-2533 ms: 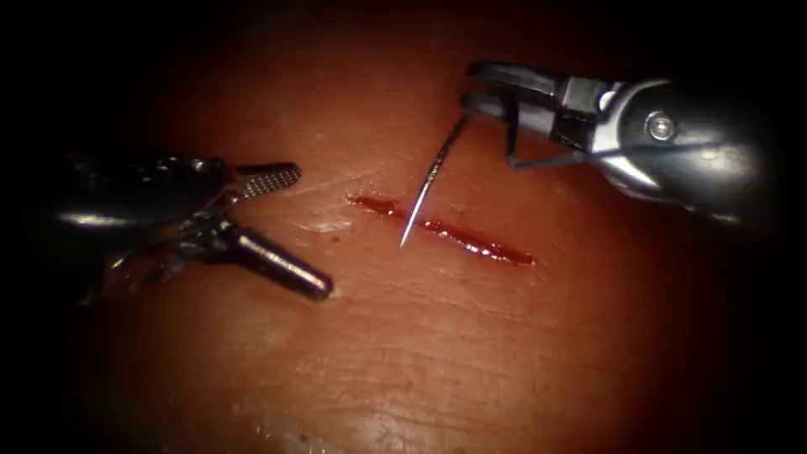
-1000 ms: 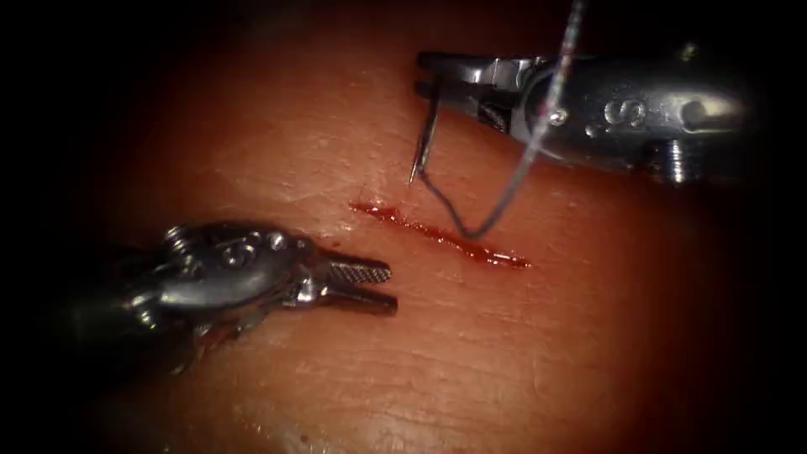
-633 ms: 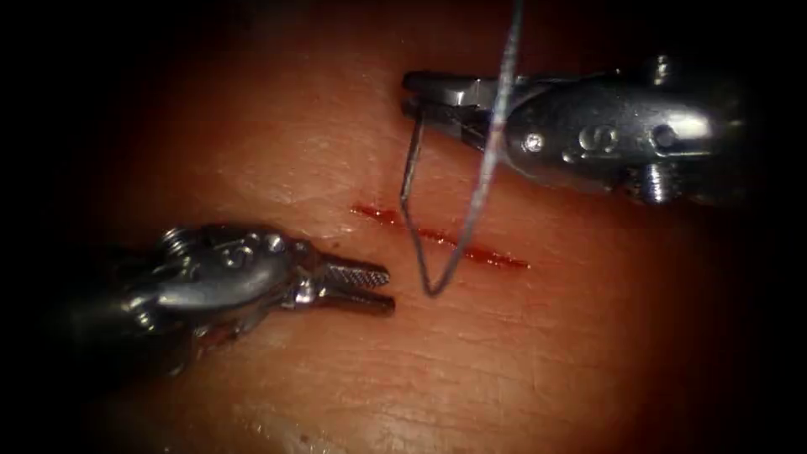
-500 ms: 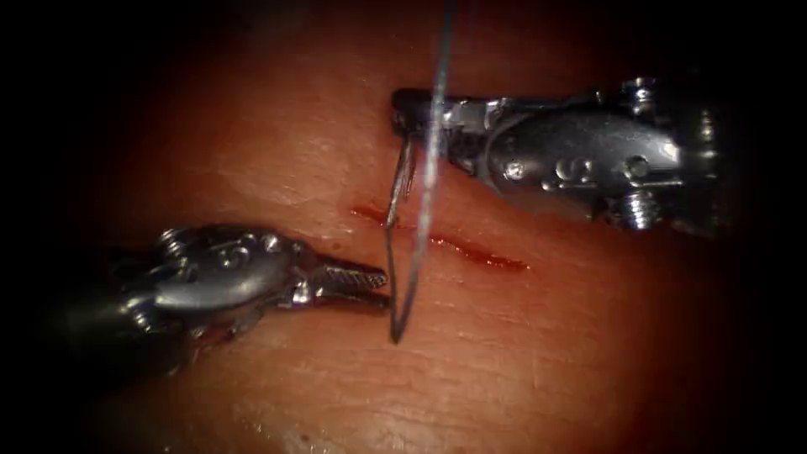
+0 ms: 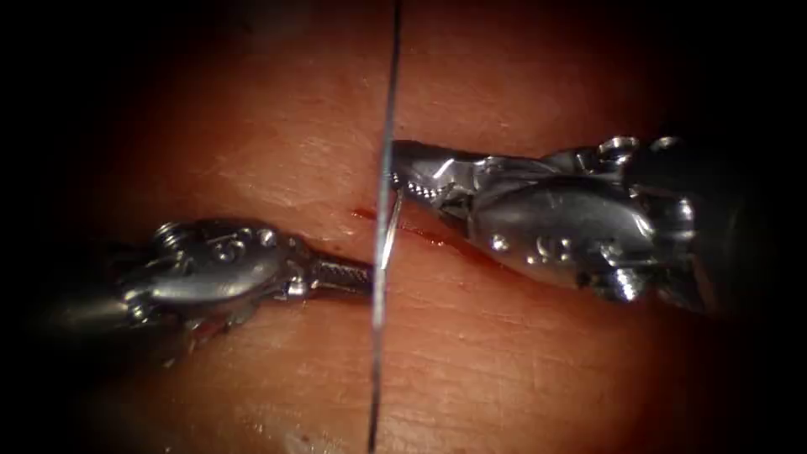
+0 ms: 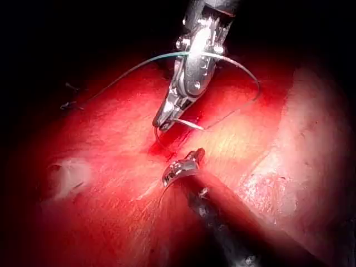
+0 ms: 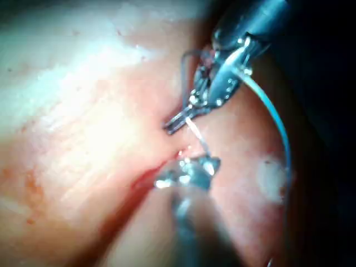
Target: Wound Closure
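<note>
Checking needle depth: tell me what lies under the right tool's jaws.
Right tool grips the needle near its tip, above the cut. The tool covers the cut's right part.

Colours and surface patterns, tissue and instruments

Tissue [image 5: 504, 353]: orange-brown with fine pale creases, glossy pale patch at upper centre of the endoscope frame. Cut [image 5: 420, 234]: thin dark-red line with wet red fluid [image 5: 363, 214] at its left end. Right tool [image 5: 402, 181] and left tool [image 5: 357, 277]: polished silver-grey metal with bright highlights; left tool's jaw face shows a fine cross-hatched tread. Needle [image 5: 390, 231]: bright silver sliver. Thread [image 5: 385, 168]: pale grey-blue in the endoscope frame, teal-green in the left wrist view [image 6: 139, 64].
</note>
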`<move>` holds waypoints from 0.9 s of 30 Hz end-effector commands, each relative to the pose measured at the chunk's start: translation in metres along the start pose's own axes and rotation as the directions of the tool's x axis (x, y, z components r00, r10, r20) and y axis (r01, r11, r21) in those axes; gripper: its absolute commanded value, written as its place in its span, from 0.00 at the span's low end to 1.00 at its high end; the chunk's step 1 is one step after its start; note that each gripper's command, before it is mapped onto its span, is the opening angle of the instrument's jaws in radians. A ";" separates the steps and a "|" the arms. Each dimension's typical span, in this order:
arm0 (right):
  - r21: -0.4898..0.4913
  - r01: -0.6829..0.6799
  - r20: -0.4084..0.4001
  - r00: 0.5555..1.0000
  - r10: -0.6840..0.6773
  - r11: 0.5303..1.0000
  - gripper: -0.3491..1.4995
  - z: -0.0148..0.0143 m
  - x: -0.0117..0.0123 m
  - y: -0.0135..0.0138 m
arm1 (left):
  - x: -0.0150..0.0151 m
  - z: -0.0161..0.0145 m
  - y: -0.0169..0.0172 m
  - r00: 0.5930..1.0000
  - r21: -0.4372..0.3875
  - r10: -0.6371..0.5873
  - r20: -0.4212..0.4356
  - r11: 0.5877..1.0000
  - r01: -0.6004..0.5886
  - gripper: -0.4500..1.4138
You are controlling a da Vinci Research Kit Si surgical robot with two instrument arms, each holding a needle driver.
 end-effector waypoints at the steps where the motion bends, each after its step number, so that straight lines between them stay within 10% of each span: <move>1: -0.003 0.003 -0.001 1.000 -0.003 1.000 0.00 0.0011 0.0001 -0.0003 | -0.0001 0.0008 -0.0005 1.000 0.000 0.003 -0.001 1.000 -0.003 0.24; 18: 0.000 -0.315 -0.012 0.949 0.315 0.949 0.00 0.0007 -0.0017 0.0024 | -0.0022 0.0016 -0.0022 0.999 0.020 0.004 0.033 1.000 -0.004 0.22; 27: 0.008 -0.553 -0.017 0.833 0.553 0.833 0.00 0.0014 -0.0043 0.0028 | -0.0025 0.0018 -0.0023 0.999 0.026 0.005 0.041 1.000 -0.006 0.20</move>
